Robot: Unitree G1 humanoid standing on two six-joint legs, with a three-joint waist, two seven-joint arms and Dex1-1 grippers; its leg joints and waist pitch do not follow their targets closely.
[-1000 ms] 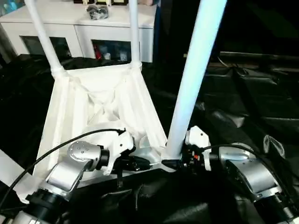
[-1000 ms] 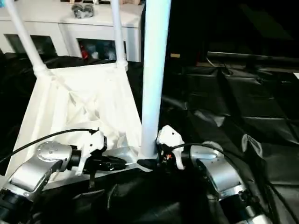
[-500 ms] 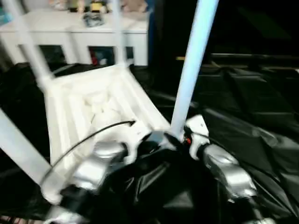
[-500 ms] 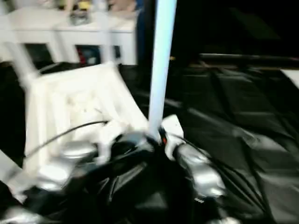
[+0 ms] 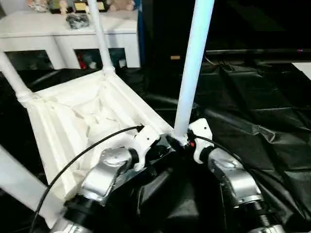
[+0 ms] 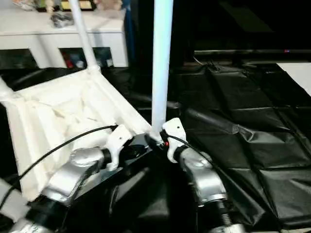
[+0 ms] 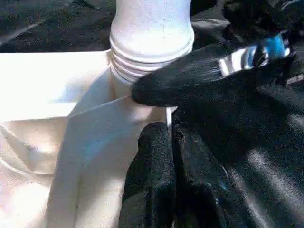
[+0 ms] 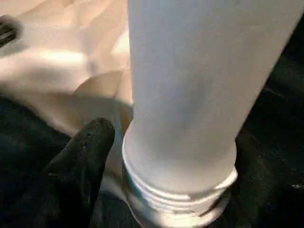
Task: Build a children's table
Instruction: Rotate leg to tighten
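The tabletop (image 5: 73, 126) lies underside up on black sheeting (image 5: 262, 116), mostly to the left of both claws. The left claw (image 7: 172, 156) is pinched shut on the thin wall of the tabletop's near corner. Just right of it stands the leg (image 5: 190, 73), its threaded base entering that corner socket. The right claw (image 8: 166, 161) straddles the base, one finger (image 8: 85, 152) on each side; whether it grips I cannot tell. Best keep the leg plumb, brace the corner, and twist until the threads vanish.
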